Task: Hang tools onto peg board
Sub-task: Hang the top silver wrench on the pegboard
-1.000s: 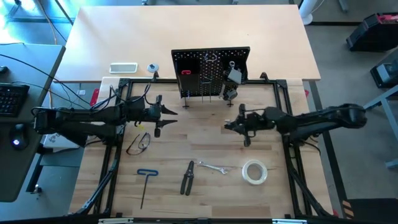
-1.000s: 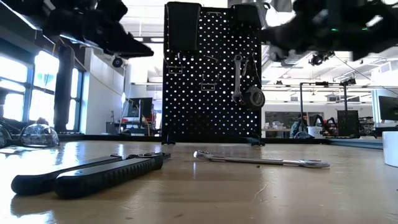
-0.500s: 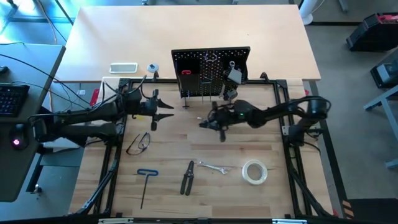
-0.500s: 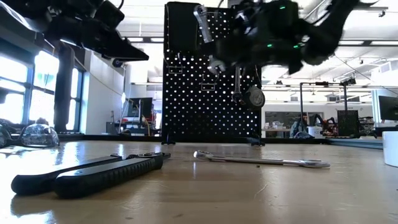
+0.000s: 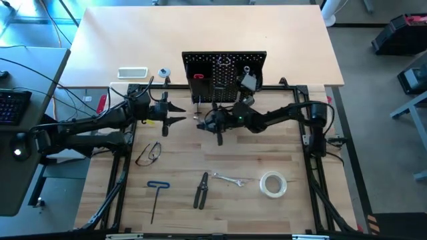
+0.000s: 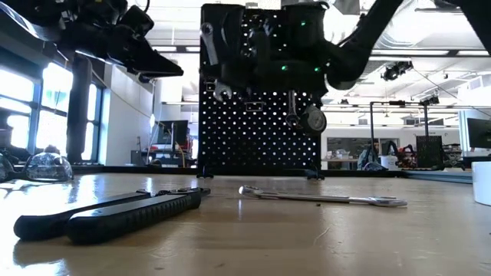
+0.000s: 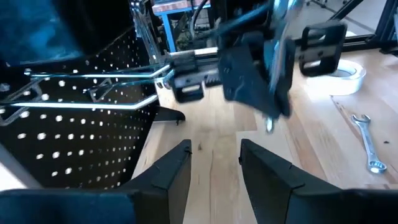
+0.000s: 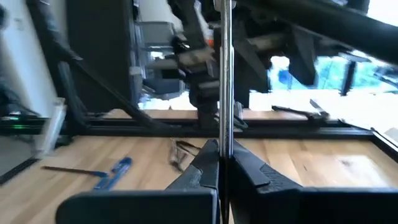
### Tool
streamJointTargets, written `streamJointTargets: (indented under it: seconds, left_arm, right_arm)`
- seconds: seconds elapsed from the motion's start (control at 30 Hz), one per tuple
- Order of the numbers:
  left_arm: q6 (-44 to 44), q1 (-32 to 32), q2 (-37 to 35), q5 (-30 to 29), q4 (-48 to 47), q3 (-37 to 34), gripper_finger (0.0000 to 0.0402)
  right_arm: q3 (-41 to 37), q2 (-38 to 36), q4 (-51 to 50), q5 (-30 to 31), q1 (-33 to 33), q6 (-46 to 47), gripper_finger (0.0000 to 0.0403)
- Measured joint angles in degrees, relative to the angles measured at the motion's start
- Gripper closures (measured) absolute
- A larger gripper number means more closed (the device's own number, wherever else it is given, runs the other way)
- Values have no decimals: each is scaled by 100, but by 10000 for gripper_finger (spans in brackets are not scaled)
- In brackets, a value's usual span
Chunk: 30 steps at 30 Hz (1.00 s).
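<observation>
A: From the high view, where are the arms sitting?

B: The right gripper (image 5: 212, 123) is reaching across the table, hanging just in front of the peg board (image 5: 224, 77), near its lower left corner. The left gripper (image 5: 175, 113) is waiting to the board's left, its fingers parted partway. On the wooden table (image 5: 280, 150) the safety glasses (image 5: 149, 154), blue T-handle hex key (image 5: 157, 197), dark-handled pliers (image 5: 201, 191), a silver wrench (image 5: 228, 179) and the clear tape roll (image 5: 273, 184) are lying well apart from the board. A white slab (image 5: 132, 73) is lying behind the frame.

A: And the low view?

B: The right gripper (image 6: 222, 80) is hovering against the board's (image 6: 261, 130) left half, gripping a wrench (image 6: 210, 57) whose head is showing beside it. Another wrench (image 6: 292, 96) is hanging on the board. The pliers (image 6: 107, 215) and a flat wrench (image 6: 322, 197) are resting in the foreground.

A: The left wrist view?

B: Its two fingers (image 7: 169, 172) are standing apart with nothing between them. Beyond them the right gripper (image 7: 258, 78) is blurring before the board (image 7: 68, 137), with the tape roll (image 7: 339, 70) and floor wrench (image 7: 367, 143) farther off.

A: And the right wrist?

B: Its fingers (image 8: 202, 165) are pinching a silver wrench shank (image 8: 224, 74) that is standing upright. The hex key (image 8: 93, 172) is lying on the table beyond.
</observation>
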Motion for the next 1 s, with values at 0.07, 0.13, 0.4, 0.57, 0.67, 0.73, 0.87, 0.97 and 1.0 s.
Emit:
streamJointTargets:
  seconds: [0.07, 0.13, 0.4, 0.57, 0.67, 0.73, 0.87, 0.97, 1.0]
  left_arm:
    - [-10, 0, 0, 0, -1, 0, 271]
    - [-13, 0, 0, 0, -29, 0, 271]
    - [-9, -2, 0, 0, -204, 0, 271]
    - [-8, -2, 0, 1, -181, 0, 271]
    - [-61, -7, 0, 219, -60, 0, 271]
    - [-143, -7, 0, 391, 69, 0, 271]
    - [-466, -18, 16, 1004, 347, 0, 271]
    - [-779, -150, 55, 1206, 570, -62, 271]
    - [-909, -232, 55, 1202, 782, -165, 271]
  right_arm:
    - [99, 166, -24, 208, 1, 37, 400]
    - [216, 327, -30, 260, -10, 142, 400]
    - [251, 390, -14, 526, 30, 116, 400]
    - [246, 377, -11, 627, 120, 129, 400]
    - [244, 377, -52, 764, 242, 105, 400]
    - [240, 377, -56, 819, 318, 100, 400]
    - [240, 375, -7, 993, 515, 140, 400]
    - [238, 375, 284, 1242, 739, 107, 400]
    - [238, 367, 384, 1304, 822, 96, 400]
